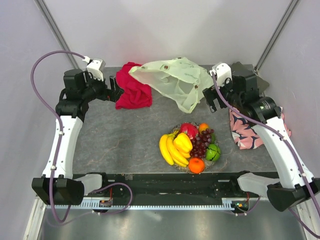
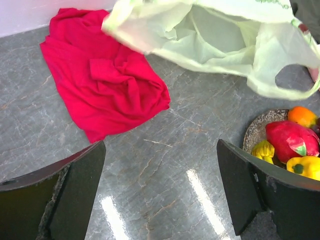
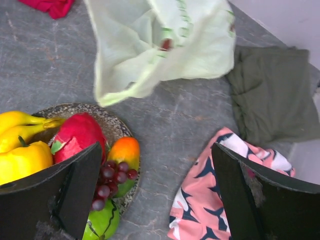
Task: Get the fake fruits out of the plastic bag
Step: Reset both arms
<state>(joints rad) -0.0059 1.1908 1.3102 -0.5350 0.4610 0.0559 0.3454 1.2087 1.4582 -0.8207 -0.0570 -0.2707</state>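
The pale yellow-green plastic bag [image 1: 175, 80] is dropping through the air above the back of the table, partly over the red cloth [image 1: 134, 92]. Its mouth faces the left wrist view [image 2: 220, 40] and no fruit shows inside. The fake fruits sit on a round speckled dish [image 1: 186, 170]: banana bunch [image 1: 169, 149], dragon fruit [image 1: 188, 130], grapes [image 1: 200, 142], green melon [image 1: 213, 152] and orange [image 1: 196, 165]. My left gripper [image 1: 119, 92] is open and empty over the red cloth's left edge. My right gripper [image 1: 209, 100] is open and empty beside the bag's right end.
A pink patterned cloth [image 1: 247, 134] lies right of the dish, with an olive cloth [image 3: 272, 90] behind it. The red cloth [image 2: 105, 80] is at the back left. The dish rim [image 3: 107, 117] lies below the right gripper's left finger.
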